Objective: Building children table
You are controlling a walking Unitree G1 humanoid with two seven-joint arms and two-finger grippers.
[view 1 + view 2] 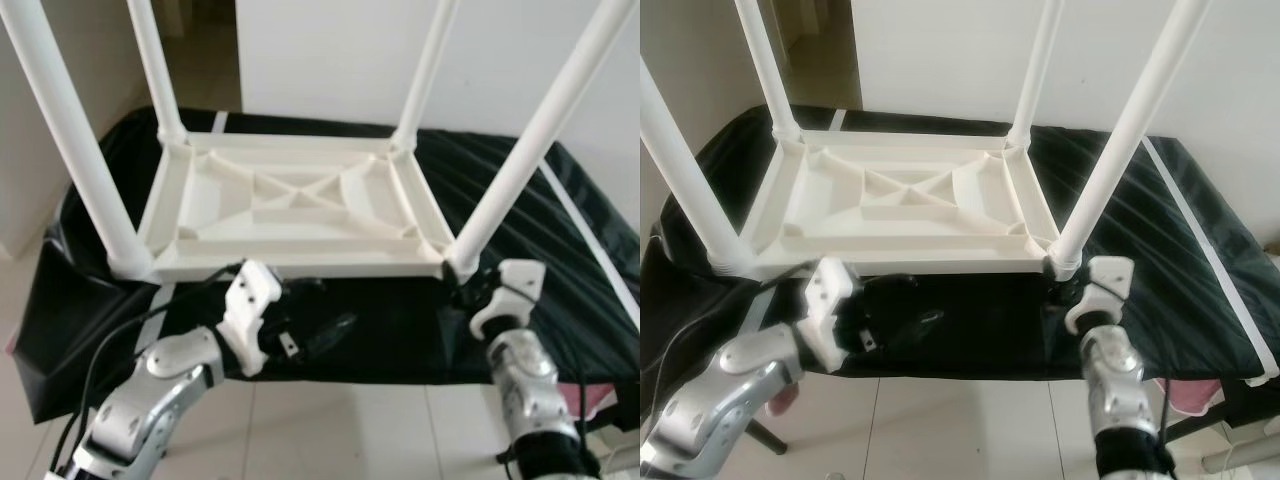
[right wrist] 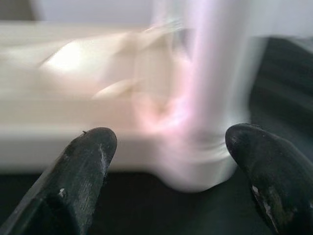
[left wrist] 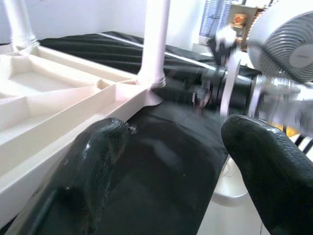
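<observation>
The white children's table (image 1: 290, 205) lies upside down on a desk covered in black sheeting (image 1: 560, 230), its ribbed underside facing up and all four white legs standing upright from the corners. It sits toward the robot's left half of the covered surface, with its near long edge running close to the front of the desk.

The left claw (image 1: 300, 335) hovers just in front of that near edge, low over the black covering and about midway between the two near legs. In the left wrist view its two black fingers (image 3: 93, 161) are spread wide with nothing between them but black sheeting; the table's rim runs just beside one finger, and it cannot be told whether they touch.

The right claw (image 1: 470, 292) sits at the table's near right corner, right at the foot of the near right leg (image 1: 530, 140). The right wrist view (blurred) shows its fingers (image 2: 85, 156) spread apart, with the base of that leg and its round socket just beyond the tips, lying between them in line of sight but not gripped.

A white fan (image 3: 288, 41) stands beyond the desk in the left wrist view, and pale floor tiles (image 1: 340, 430) lie below the desk's front edge.
</observation>
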